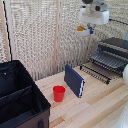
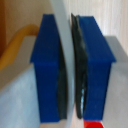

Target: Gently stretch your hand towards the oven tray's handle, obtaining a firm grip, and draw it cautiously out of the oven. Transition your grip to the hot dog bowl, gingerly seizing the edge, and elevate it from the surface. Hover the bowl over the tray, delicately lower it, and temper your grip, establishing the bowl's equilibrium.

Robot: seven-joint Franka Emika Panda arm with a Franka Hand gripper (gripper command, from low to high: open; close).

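My gripper (image 1: pixel 85 33) is up high, clamped on the rim of the small shallow white-cream round bowl (image 1: pixel 83 31) with yellow-orange food showing inside it. In the wrist view my blue padded fingers (image 2: pixel 50 70) sit pressed together with a thin pale edge (image 2: pixel 62 30) pinched between the dark pads, so I read that as a firm hold on the bowl's wall. The bowl hangs in the air, well above the pale wooden table (image 1: pixel 95 107) and off to the exterior view's left of the boxy dark grey-black toaster oven (image 1: pixel 116 46).

The flat dark grey slatted metal tray (image 1: pixel 108 60) is pulled out in front of the oven, so what I judge to be in hand is carrying the bowl across and setting it down there. To do it well, I'd travel level so the food doesn't slide, stop squarely over the middle of the slats, then come down slowly until the base rests flat before easing my fingers apart. A one-sided rim grip can let the bowl tip, so no jerks.

The narrow black wire rack (image 1: pixel 95 73) lies just in front of the tray; I'd want to stay beyond it. The red plastic cup (image 1: pixel 59 93) and blue upright book-like block (image 1: pixel 74 80) stand well below, out of my path.
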